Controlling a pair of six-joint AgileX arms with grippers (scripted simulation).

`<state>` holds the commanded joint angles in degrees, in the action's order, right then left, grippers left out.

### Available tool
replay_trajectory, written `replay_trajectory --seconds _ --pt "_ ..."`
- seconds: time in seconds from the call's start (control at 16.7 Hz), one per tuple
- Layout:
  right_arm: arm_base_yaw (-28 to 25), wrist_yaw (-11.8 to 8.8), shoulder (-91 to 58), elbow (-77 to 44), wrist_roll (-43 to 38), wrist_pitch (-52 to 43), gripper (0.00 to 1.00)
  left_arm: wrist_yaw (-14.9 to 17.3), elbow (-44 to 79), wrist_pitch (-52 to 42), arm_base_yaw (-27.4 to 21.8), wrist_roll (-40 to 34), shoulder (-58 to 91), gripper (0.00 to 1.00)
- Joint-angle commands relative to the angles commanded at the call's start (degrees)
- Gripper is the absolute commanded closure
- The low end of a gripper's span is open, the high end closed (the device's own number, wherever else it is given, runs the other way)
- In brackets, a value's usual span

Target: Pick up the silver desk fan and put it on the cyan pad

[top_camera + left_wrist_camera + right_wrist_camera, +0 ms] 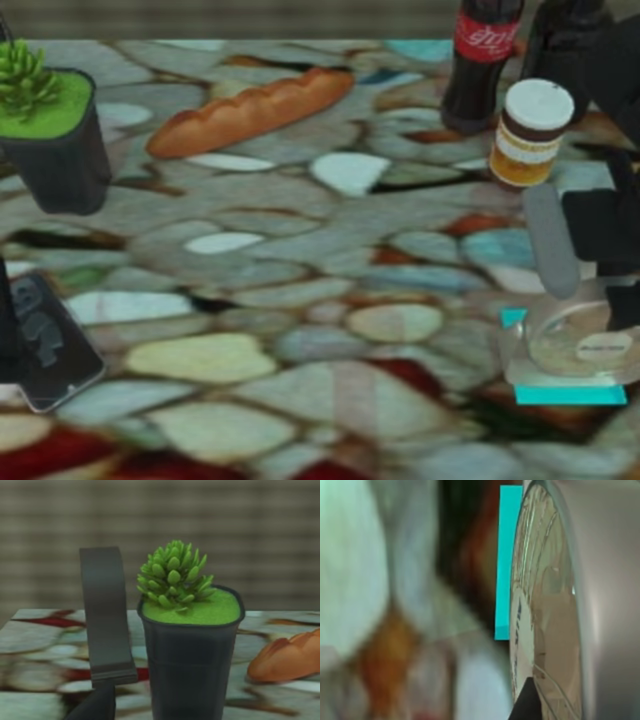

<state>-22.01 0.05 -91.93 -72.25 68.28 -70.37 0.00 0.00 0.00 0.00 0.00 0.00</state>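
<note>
Silvery translucent silver desk fan (578,345) sits on the cyan pad (570,394) at 4 o'clock on the table (300,300). Right gripper (590,280) is directly over it, one grey finger (550,240) visible; can't tell whether it grips or is spread. Left gripper (107,630) is parked at 9 o'clock by the potted plant (50,130), fingers unclear.

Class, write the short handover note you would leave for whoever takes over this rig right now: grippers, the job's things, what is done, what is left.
Right gripper: at the table's right edge, over the fan; I cannot tell its grip.
Left gripper: parked at the left edge by the potted plant.
Silver desk fan: sits over the cyan pad, which shows at its edges.
Done: fan looks placed on the pad.
Left: confirm release, withdraw the right arm.
</note>
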Motion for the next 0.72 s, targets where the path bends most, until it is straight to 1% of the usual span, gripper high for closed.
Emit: replay_trajectory --seconds 0.54,0.6,0.72 --pt "0.0 0.0 0.0 0.0 0.0 0.0 0.02 0.0 0.0 0.0 0.0 0.0 0.0 0.0" --pt "0.0 0.0 0.0 0.0 0.0 0.0 0.0 0.0 0.0 0.0 0.0 0.0 0.0 0.0" --pt "0.0 0.0 0.0 0.0 0.0 0.0 0.0 0.0 0.0 0.0 0.0 0.0 0.0 0.0"
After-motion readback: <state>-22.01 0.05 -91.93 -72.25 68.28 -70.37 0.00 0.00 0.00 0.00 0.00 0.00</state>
